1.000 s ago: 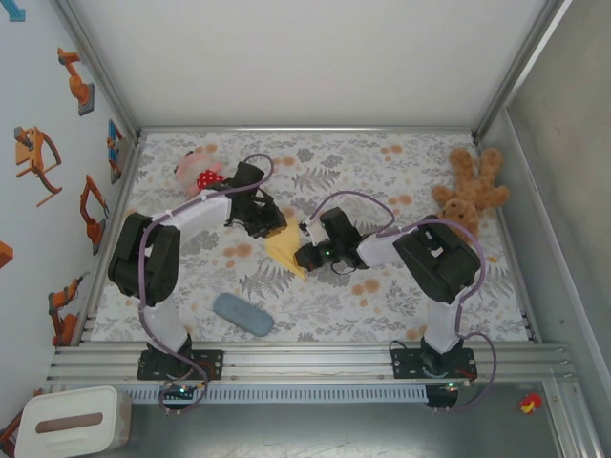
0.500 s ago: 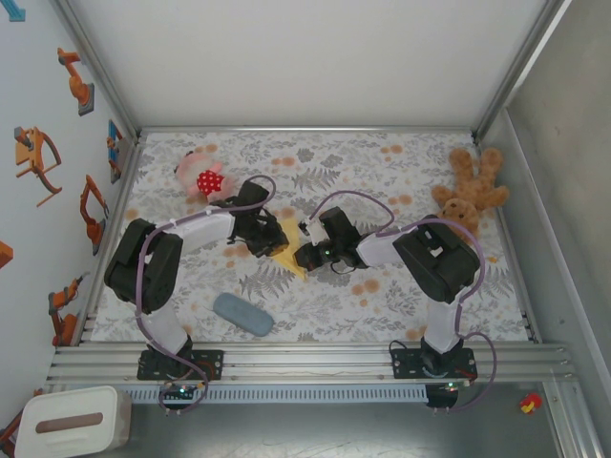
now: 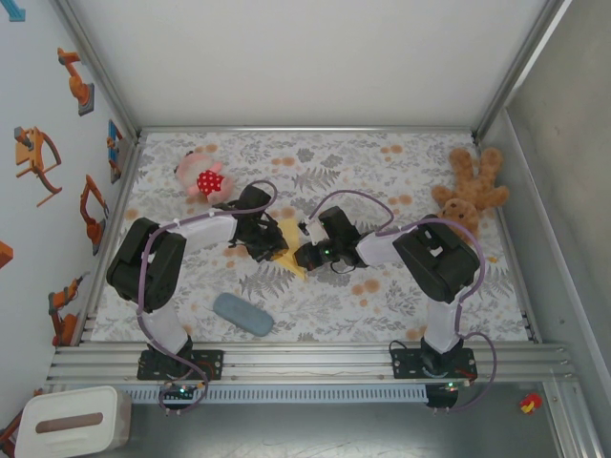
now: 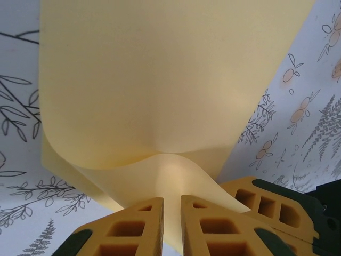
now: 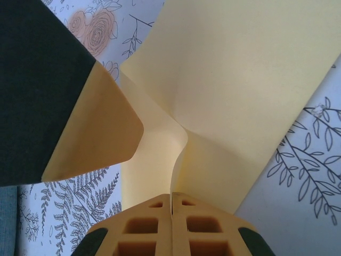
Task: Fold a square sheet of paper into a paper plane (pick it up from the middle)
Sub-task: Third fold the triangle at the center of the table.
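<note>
Right wrist: right claw [image 5: 171,198] pinches the square sheet of paper [image 5: 240,80].

1. I see thin plain yellow square sheet of paper [image 3: 289,244] approx mid work area, one corner toward near edge.
2. Left wrist cam: sheet [image 4: 170,80] smooth, unprinted, near edge humped up.
3. Right wrist cam: sheet [image 5: 240,80] gathered into raised ridge.
</note>
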{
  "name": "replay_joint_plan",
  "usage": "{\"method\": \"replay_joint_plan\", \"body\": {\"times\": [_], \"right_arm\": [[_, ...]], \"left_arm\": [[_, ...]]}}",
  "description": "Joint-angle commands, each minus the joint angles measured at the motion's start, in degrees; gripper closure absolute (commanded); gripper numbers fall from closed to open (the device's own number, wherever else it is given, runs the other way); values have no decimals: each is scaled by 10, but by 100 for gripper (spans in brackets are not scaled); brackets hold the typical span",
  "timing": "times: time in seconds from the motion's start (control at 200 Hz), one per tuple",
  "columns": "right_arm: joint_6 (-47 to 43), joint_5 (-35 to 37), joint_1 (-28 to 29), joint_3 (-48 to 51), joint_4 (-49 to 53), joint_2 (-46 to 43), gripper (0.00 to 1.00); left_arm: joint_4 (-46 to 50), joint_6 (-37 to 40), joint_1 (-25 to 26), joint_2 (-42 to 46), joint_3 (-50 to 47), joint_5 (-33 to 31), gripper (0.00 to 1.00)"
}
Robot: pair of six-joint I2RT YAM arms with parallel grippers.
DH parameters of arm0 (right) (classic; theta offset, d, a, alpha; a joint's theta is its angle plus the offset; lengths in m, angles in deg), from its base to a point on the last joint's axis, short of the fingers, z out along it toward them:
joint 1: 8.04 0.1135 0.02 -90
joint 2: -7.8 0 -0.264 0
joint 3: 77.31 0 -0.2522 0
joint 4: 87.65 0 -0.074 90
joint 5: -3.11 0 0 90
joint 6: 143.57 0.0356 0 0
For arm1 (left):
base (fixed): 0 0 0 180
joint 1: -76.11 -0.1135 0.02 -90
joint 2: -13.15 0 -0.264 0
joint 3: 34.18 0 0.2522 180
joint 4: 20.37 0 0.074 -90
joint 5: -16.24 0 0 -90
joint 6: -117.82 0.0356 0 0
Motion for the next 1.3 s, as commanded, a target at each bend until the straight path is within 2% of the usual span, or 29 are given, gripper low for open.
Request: {"method": "replay_joint_plan", "body": {"times": [0.0,0.371,0.841,1.297], "right_arm": [[0,1,-3,-11,24,22,98],[0,6,-3,-17,39,26,98],[0,14,-3,-22,58,26,88],[5,19,-3,-28,71,35,87]], "left_arm": [[-4,-6,2,-4,1,-1,84],[-11,-9,3,-14,-3,3,84],[11,-7,3,-8,-12,-19,85],[12,-9,3,-6,-18,-28,85]]}}
